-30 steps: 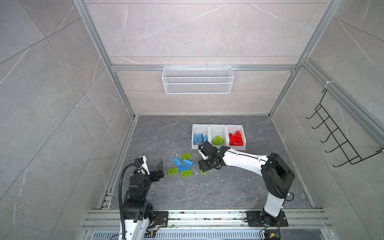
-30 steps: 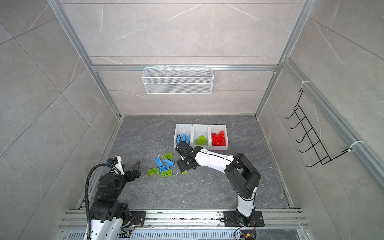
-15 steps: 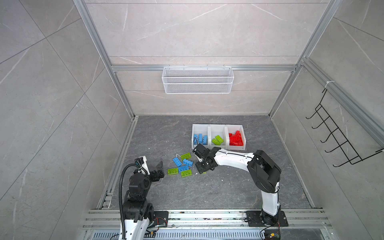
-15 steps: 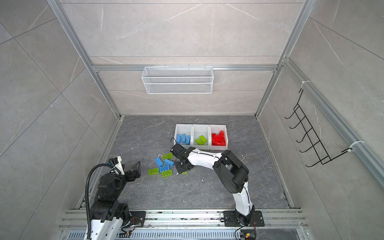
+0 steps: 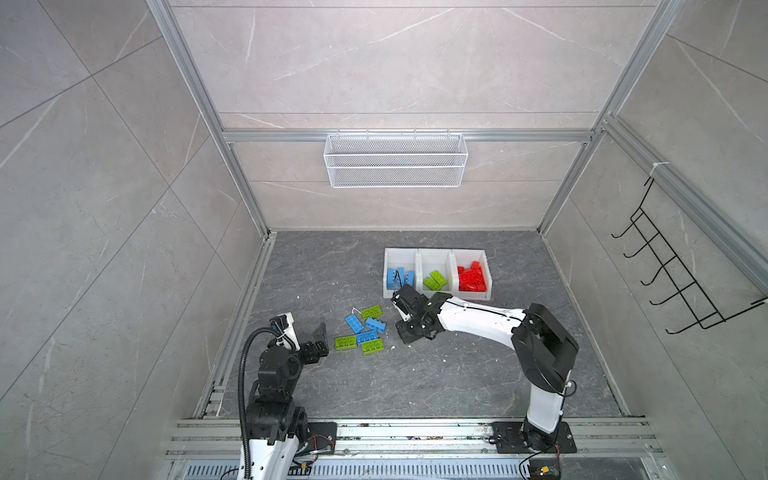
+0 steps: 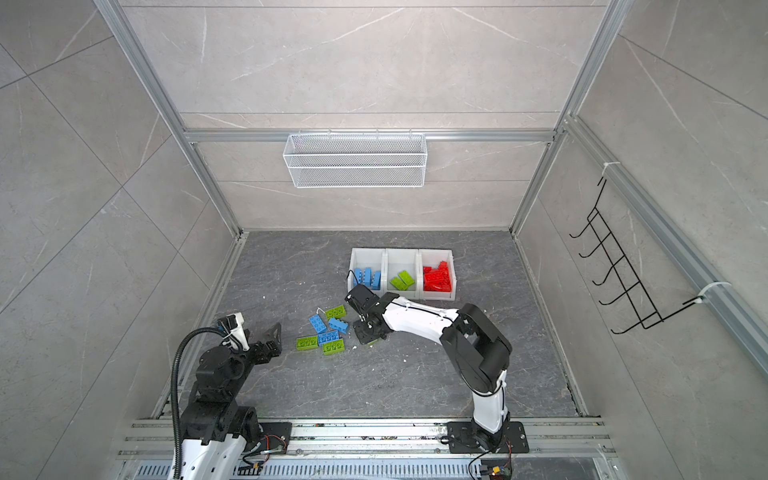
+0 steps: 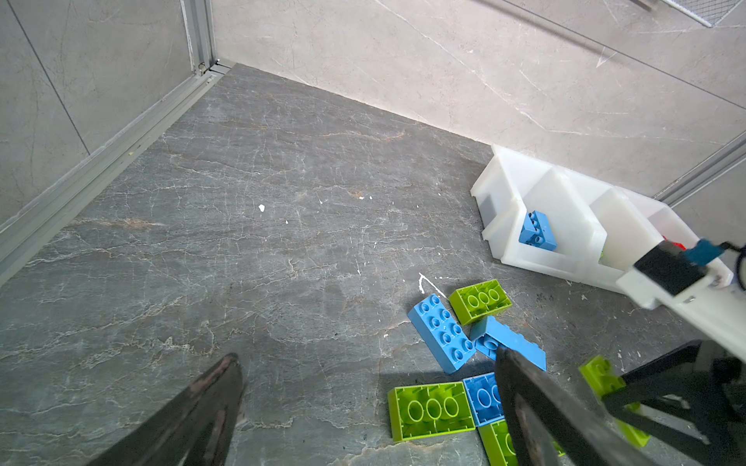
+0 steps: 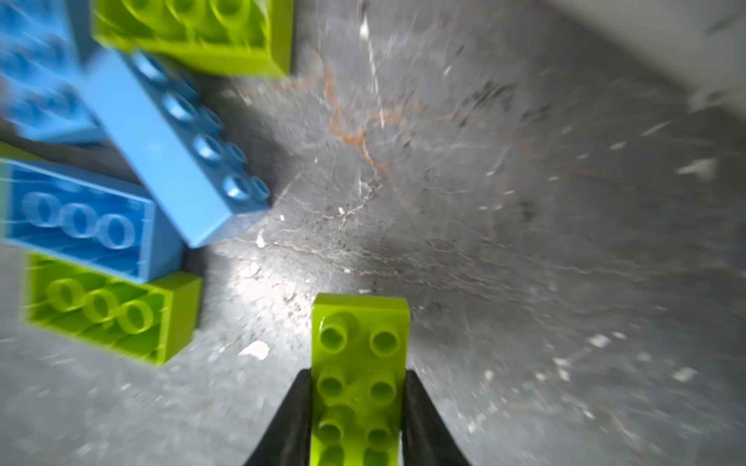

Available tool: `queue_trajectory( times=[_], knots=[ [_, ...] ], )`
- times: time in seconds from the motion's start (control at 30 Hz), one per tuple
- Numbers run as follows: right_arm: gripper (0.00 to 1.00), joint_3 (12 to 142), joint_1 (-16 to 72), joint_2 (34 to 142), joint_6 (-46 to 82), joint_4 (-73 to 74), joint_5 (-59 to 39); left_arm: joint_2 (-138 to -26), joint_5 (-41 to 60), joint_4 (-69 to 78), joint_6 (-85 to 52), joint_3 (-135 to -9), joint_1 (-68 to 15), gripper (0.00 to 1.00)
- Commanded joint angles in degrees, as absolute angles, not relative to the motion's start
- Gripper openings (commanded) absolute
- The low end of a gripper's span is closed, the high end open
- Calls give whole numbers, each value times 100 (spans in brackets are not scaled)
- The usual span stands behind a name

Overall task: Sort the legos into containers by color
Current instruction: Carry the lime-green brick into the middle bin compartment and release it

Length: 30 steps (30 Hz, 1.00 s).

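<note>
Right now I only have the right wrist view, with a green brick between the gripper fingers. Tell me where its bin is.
Observer: Your green brick belongs in the middle bin of the white row, beyond the right gripper toward the back wall; two green bricks lie in it.
Operator: Check its neighbours.
Observer: Blue bricks sit in the bin to its left in both top views, red bricks in the one to its right.
Operator: Report the left gripper.
Observer: The left gripper is open and empty, beside the floor pile.
</note>
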<state>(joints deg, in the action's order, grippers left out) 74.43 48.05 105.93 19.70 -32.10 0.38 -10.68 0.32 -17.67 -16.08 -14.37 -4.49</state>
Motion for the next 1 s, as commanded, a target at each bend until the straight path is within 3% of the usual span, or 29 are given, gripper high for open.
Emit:
queue_trajectory(
  times=[0.0,0.2,0.43,0.87,0.97],
  knots=[
    [26,7354,4465,9954,1822,-3063,-208,-993,73,-1637,-1636,-1455,-449,100],
    [25,7384,3467,9598,1586,-2805,-805,-963,79,-1639,-1635,-1451,-449,100],
    [25,8048,2569,10222,1240,-2705,-1170,-949,60,-1653,-1644,-1445,-448,100],
    [28,8927,2051,11316,1151,-2479,-1276,-1011,-88,-1677,-1705,-1462,-448,100],
    [35,8996,2000,11373,1151,-2492,-1295,-993,-91,-1682,-1705,-1466,-448,100]
  ],
)
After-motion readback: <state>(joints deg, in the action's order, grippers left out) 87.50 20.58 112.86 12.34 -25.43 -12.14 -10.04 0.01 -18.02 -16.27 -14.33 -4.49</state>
